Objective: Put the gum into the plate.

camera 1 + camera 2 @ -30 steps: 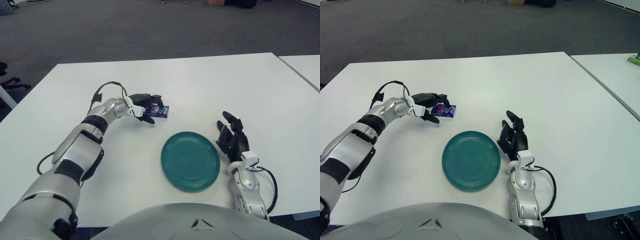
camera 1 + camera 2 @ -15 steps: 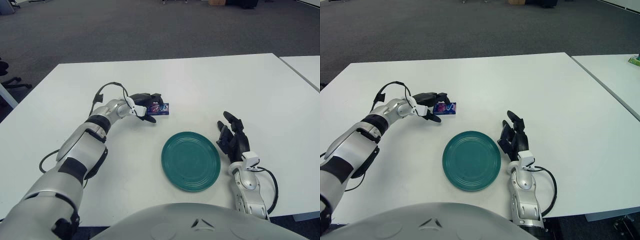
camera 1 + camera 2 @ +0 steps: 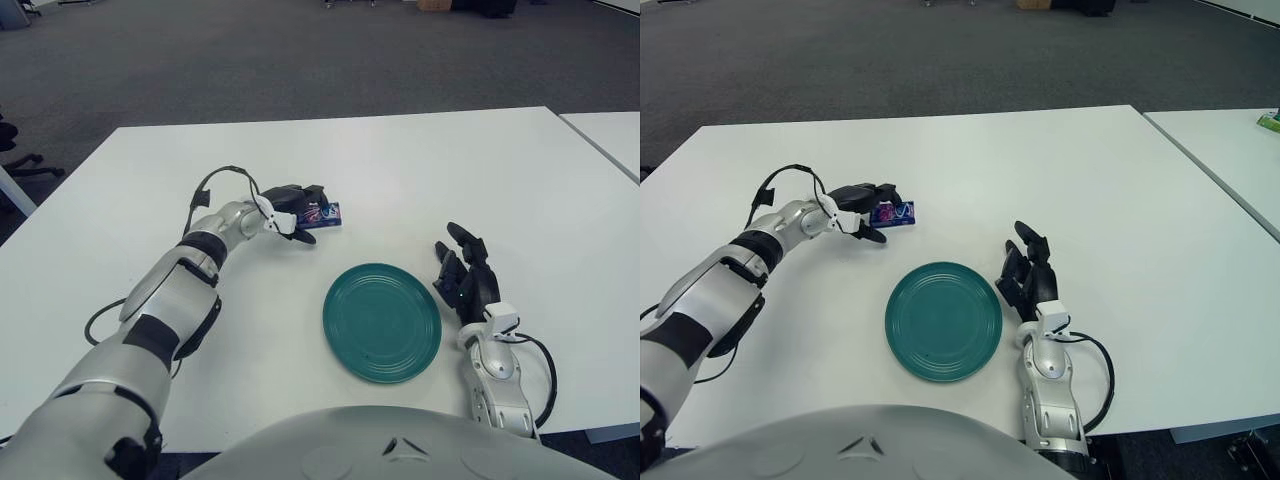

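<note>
While the broad white worktop (image 3: 420,170) carries a round teal ceramic plate (image 3: 381,322) near its front edge, the left robot hand (image 3: 290,212) reaches out beyond the plate's left side, its dark fingers open around a small purple-and-blue gum packet (image 3: 323,213) (well apart from the plate). Right of the plate, the right robot hand (image 3: 462,278) rests with fingers spread.

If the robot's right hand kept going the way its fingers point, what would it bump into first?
Probably nothing. The right hand rests beside the green plate, fingers spread and aimed up the bare white table, away from the robot. That path looks free; the gum sits far left, by the left hand.
</note>
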Robot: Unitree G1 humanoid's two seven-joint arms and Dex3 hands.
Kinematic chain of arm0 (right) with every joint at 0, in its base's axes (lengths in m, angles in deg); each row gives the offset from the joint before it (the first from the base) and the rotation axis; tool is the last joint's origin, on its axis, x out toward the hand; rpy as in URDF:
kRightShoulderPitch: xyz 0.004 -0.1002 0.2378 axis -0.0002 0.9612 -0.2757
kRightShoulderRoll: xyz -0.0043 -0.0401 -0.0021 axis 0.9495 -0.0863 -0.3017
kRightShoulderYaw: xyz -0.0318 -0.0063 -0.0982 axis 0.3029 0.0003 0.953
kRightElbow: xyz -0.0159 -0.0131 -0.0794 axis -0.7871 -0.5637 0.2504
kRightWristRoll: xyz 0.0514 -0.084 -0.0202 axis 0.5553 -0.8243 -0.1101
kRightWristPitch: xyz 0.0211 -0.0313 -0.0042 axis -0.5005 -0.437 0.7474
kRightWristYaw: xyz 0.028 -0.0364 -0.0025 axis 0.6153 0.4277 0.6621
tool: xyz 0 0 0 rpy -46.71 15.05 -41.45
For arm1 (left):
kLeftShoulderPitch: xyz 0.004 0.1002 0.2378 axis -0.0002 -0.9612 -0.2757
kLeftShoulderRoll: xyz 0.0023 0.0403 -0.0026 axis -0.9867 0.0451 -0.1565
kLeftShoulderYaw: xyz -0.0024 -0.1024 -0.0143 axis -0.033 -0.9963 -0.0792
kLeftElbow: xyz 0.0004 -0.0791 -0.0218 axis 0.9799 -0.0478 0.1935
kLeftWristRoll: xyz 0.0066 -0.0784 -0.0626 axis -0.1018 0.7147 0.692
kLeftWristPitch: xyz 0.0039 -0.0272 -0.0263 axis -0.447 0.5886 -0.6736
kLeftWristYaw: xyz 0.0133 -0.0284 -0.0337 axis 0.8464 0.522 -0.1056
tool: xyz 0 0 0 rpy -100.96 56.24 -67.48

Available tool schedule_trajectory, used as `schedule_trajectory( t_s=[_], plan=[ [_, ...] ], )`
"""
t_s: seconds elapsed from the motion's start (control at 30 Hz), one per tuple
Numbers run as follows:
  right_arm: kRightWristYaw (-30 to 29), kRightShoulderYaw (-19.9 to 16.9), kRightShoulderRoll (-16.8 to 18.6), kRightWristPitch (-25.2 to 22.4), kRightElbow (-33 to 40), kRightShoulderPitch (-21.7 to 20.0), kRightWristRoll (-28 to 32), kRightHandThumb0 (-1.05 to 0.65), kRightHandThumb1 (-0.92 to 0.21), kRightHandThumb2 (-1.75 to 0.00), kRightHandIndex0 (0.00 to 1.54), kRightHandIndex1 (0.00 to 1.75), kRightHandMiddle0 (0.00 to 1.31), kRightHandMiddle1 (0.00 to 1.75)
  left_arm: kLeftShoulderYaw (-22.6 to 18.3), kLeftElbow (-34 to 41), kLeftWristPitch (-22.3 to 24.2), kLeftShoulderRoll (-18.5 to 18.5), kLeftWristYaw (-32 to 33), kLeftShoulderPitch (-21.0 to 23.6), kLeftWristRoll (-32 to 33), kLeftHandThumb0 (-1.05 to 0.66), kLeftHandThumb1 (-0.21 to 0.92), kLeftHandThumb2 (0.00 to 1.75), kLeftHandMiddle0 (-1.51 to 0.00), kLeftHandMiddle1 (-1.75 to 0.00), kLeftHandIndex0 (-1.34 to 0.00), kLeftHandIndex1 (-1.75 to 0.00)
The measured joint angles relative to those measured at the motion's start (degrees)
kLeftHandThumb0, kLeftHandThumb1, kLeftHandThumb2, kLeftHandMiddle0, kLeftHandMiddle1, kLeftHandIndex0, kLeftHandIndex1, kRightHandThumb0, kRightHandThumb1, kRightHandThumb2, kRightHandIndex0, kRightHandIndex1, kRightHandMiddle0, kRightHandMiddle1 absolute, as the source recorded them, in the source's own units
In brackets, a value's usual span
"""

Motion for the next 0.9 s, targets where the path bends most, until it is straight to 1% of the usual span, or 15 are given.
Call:
schedule_trajectory(
  t_s=[0.07,0.23,0.37,0.47,0.57,0.7,0.9],
  plan=[
    [0.0,0.0,0.1,0.0,0.0,0.0,0.0,-0.80,-0.92,-0.95,0.43,0.02,0.00,0.62,0.1,0.0,1.0,0.5,1.1,0.0,-0.2,-0.84,0.92,0.23,-0.23,-0.34,-0.16,-1.13],
    [0.1,0.0,0.1,0.0,0.0,-0.1,0.0,-0.80,-0.92,-0.95,0.43,0.02,0.00,0.62,0.4,-0.1,5.2,2.2,5.6,-0.4,-0.8,-0.88,0.92,0.29,-0.25,-0.39,-0.15,-1.16],
    [0.1,0.0,0.1,0.0,0.0,-0.1,0.0,-0.80,-0.92,-0.95,0.43,0.02,0.00,0.63,0.2,-0.2,7.9,3.6,9.4,-0.9,-0.9,-0.92,0.92,0.31,-0.23,-0.50,-0.11,-1.16],
    [0.1,0.0,0.0,0.0,0.0,-0.1,0.0,-0.80,-0.92,-0.95,0.43,0.02,0.00,0.63,-0.5,-0.4,10.9,5.1,12.3,-1.3,-0.6,-0.95,0.92,0.31,-0.22,-0.54,-0.05,-1.13],
    [0.2,-0.1,-0.1,0.0,0.0,-0.1,0.0,-0.80,-0.92,-0.96,0.43,0.02,0.00,0.64,-2.1,-0.8,15.5,7.1,14.3,-1.6,0.7,-0.96,0.92,0.31,-0.22,-0.57,-0.02,-1.08],
    [0.2,-0.2,-0.1,0.0,-0.2,-0.3,0.0,-0.80,-0.92,-0.95,0.44,0.02,0.00,0.67,-3.7,-0.8,21.0,9.7,14.9,-1.7,2.3,-0.96,0.92,0.33,-0.21,-0.65,0.00,-1.01],
    [0.6,-0.2,0.1,0.0,-0.5,-0.7,0.3,-0.79,-0.92,-0.94,0.45,0.03,0.00,0.70,-3.8,-0.7,25.4,11.7,12.8,-1.6,2.6,-0.98,0.92,0.37,-0.20,-0.65,0.00,-0.98]
  ],
)
